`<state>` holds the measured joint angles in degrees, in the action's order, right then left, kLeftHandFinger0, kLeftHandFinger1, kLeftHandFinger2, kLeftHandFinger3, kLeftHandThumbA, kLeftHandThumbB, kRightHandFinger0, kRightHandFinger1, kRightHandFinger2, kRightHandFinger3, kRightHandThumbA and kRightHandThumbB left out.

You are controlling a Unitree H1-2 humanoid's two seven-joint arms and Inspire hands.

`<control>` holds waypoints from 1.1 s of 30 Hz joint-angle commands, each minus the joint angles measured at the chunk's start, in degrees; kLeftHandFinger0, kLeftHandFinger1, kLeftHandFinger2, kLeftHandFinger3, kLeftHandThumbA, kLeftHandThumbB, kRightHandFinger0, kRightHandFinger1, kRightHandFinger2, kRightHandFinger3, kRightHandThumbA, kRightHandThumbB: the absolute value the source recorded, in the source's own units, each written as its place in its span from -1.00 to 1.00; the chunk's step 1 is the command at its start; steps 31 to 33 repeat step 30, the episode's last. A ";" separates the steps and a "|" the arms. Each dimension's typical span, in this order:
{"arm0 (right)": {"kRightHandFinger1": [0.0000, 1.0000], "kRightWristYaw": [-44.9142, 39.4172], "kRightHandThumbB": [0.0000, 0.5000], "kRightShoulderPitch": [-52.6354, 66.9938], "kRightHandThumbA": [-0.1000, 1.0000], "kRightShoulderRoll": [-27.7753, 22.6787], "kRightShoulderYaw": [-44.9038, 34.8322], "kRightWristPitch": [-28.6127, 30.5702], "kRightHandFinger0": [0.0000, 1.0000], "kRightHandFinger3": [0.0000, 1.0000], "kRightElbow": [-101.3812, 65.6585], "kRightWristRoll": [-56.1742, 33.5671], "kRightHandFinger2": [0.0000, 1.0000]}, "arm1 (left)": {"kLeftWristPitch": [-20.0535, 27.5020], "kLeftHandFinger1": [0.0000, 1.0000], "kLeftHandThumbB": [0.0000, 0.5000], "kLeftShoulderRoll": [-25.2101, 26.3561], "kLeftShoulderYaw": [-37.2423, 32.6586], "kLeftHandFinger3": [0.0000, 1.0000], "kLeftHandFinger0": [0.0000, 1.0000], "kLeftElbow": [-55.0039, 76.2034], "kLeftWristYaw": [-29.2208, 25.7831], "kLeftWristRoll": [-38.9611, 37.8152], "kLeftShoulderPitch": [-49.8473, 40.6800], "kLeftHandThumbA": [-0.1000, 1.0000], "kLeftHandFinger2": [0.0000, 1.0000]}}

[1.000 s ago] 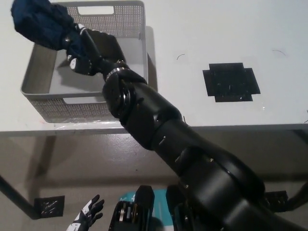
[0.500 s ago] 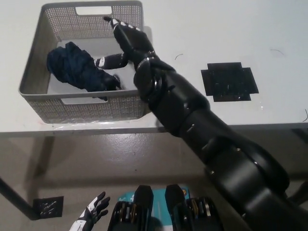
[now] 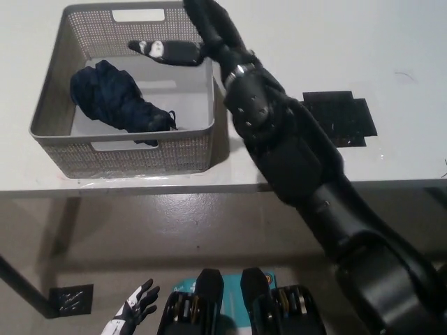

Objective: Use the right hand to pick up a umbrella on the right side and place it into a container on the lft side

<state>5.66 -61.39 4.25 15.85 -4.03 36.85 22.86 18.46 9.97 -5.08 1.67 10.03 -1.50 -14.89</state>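
I see the folded navy fabric umbrella lying in the grey perforated plastic basket, below my black right hand's spread, empty fingers; placement looks done, only withdrawal remains.

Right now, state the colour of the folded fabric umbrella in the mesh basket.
Dark navy blue umbrella, clearest in the head view.

Even, fairly bright overhead light washes the white counter almost featureless, the basket throws a soft shadow to its right, the black right arm shows dull highlights, the floor below is dimmer, and the frame looks slightly soft and grainy.
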 commanded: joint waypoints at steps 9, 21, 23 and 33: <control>1.00 -8.92 0.98 39.22 1.00 -10.13 -11.49 -10.80 1.00 1.00 -71.89 -31.16 1.00 | 1.96 1.00 -1.00 2.41 1.77 1.00 1.00 -0.15 0.64 -1.17 -0.58 1.00 1.00; 1.00 -8.38 0.72 66.95 1.00 -12.98 -4.64 10.10 1.00 1.00 -67.01 -29.80 1.00 | 2.07 1.00 -0.93 1.28 2.18 1.00 1.00 -3.24 0.12 -2.32 0.29 1.00 1.00; 1.00 -8.57 0.76 70.51 1.00 -12.48 -4.62 13.40 1.00 1.00 -61.69 -29.55 1.00 | 2.24 1.00 -0.92 1.42 2.35 1.00 1.00 -3.66 0.32 -2.75 0.48 1.00 1.00; 1.00 -10.73 0.98 75.49 1.00 -11.94 -4.75 18.09 1.00 1.00 -50.90 -30.70 1.00 | 2.09 1.00 -0.90 1.54 2.70 1.00 1.00 -3.85 0.87 -3.80 0.58 1.00 1.00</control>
